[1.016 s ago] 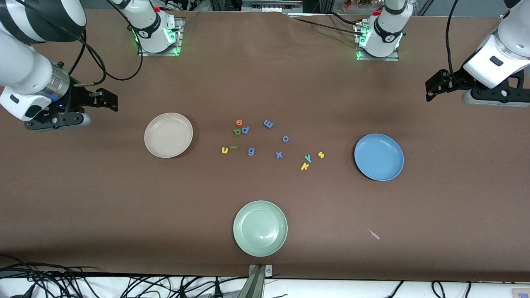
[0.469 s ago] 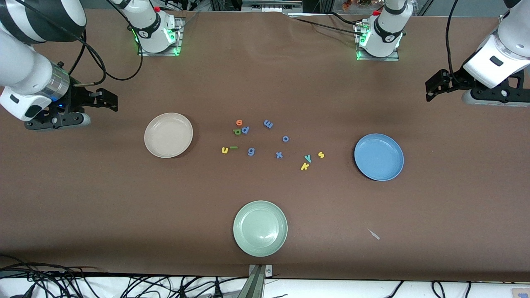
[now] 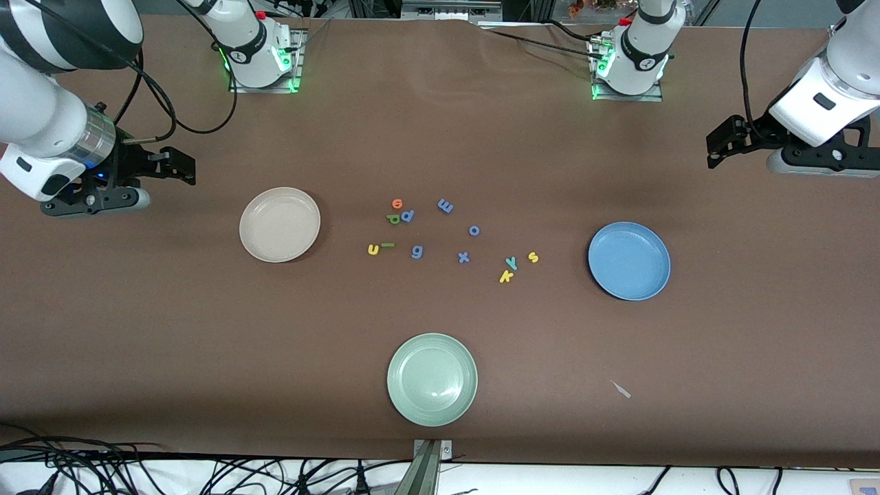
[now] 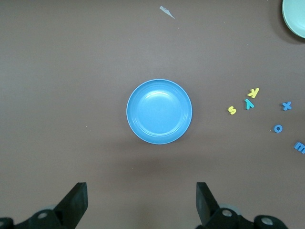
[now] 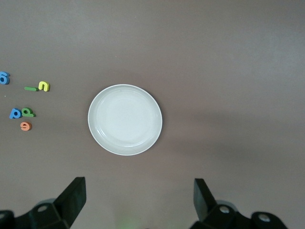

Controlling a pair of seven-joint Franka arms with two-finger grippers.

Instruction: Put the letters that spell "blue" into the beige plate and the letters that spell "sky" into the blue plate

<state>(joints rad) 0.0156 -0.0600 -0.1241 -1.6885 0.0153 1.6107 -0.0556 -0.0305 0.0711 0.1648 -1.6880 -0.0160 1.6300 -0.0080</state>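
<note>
The beige plate (image 3: 280, 224) (image 5: 125, 119) lies toward the right arm's end, the blue plate (image 3: 629, 260) (image 4: 159, 111) toward the left arm's end. Between them lie an orange e (image 3: 397, 203), green b (image 3: 393, 218), green l (image 3: 388, 244) and yellow u (image 3: 373, 249). Closer to the blue plate lie a yellow s (image 3: 533, 257), teal y (image 3: 511, 262) and yellow k (image 3: 506, 276). My right gripper (image 3: 185, 167) (image 5: 138, 198) hangs open over bare table beside the beige plate. My left gripper (image 3: 715, 148) (image 4: 141, 200) hangs open over bare table beside the blue plate. Both hold nothing.
Blue letters d (image 3: 408, 216), m (image 3: 445, 205), o (image 3: 474, 230), g (image 3: 416, 251) and x (image 3: 464, 257) lie among the others. A pale green plate (image 3: 432, 379) sits nearest the front camera. A small pale scrap (image 3: 621, 389) lies beside it, toward the left arm's end.
</note>
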